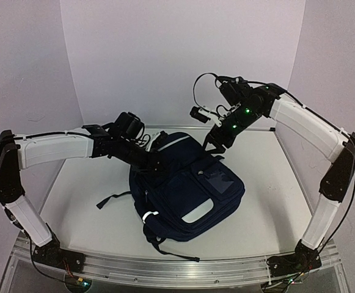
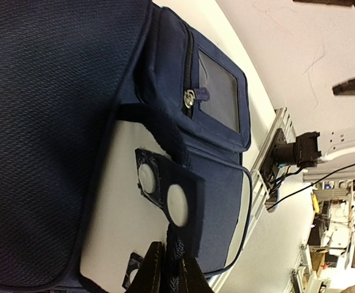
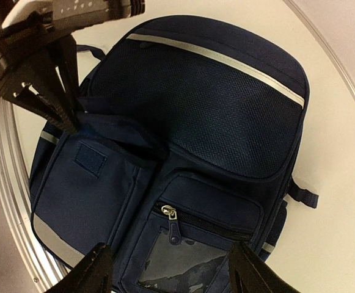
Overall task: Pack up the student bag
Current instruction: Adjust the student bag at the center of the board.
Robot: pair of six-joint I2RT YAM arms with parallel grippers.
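White-shelled left arm reaches in from the left edge of the desk [image 1: 269,201], low, towards the middle. Left gripper [image 2: 172,271] is narrowed right down, its fingers pinching a navy webbing pull tab [image 2: 176,247] between them. The tab belongs to a small dark flap [image 2: 168,195] bearing two white discs [image 2: 178,204]; the right wrist view shows this flap held raised off the bag's front. Student bag [image 1: 186,189] lies flat in the middle of the desk with its front face up, one end angled towards the far edge and the other towards the near edge. It is dark navy. Black straps [image 1: 113,198] trail out on the left side and at the near end. Visible on its front are a mesh panel crossed by a pale reflective strip [image 3: 226,61], and a zipped pocket with a clear window [image 2: 217,91], its metal zip pull [image 3: 170,213] lying against the closed zip. Further right, the right arm arches up from the near right corner and over the far right part of the desk. Right gripper [image 3: 171,262] hangs above the bag, apart from it, fingers spread wide and holding nothing.
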